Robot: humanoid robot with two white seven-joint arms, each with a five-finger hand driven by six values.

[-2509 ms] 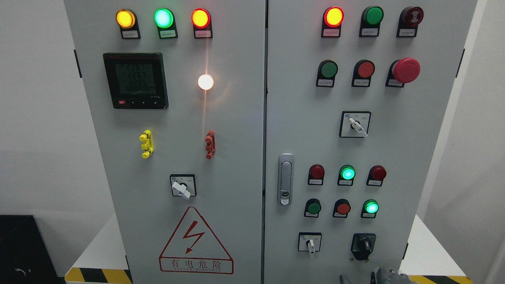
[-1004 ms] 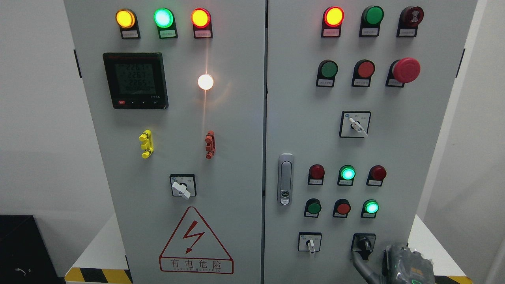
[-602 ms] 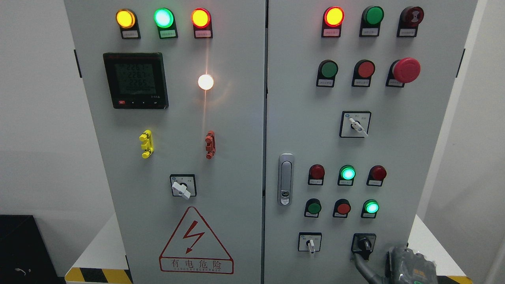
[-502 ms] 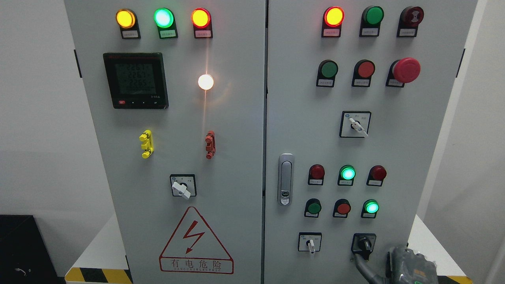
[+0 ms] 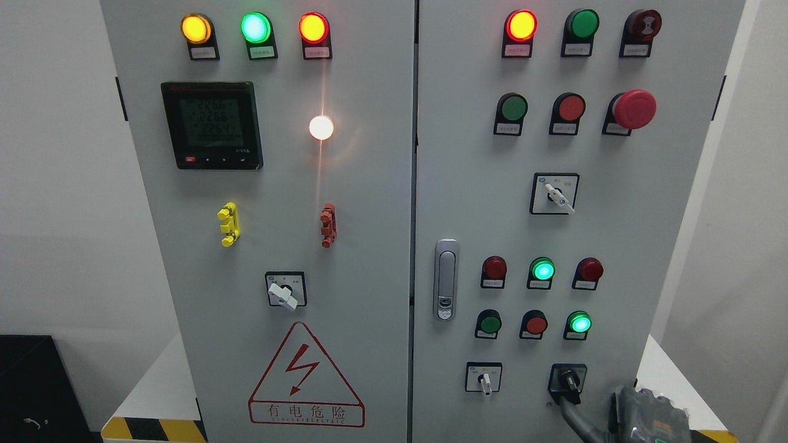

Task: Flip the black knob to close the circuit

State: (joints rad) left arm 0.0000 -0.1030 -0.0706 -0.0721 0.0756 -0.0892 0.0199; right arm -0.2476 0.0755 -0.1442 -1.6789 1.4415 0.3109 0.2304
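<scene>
The black knob [image 5: 567,380] sits at the lower right of the grey cabinet's right door [image 5: 468,184], its lever pointing down and slightly right. My right hand [image 5: 646,415] shows at the bottom edge, just right of and below the knob. One grey finger [image 5: 572,415] stretches up and left, and its tip touches the knob's lower left edge. Nothing is grasped, and the rest of the hand is cut off by the frame. The left arm is out of view.
A white-lever selector switch [image 5: 484,378] is left of the knob. Lit green lamps [image 5: 579,322] and red and green buttons sit above it. The door handle [image 5: 446,280] is further left, and a red mushroom stop button [image 5: 634,109] is higher up.
My right hand rose from the bottom edge to the knob. Over the last second it slid slightly right and down, with the finger staying at the knob. The knob's lever looks unchanged.
</scene>
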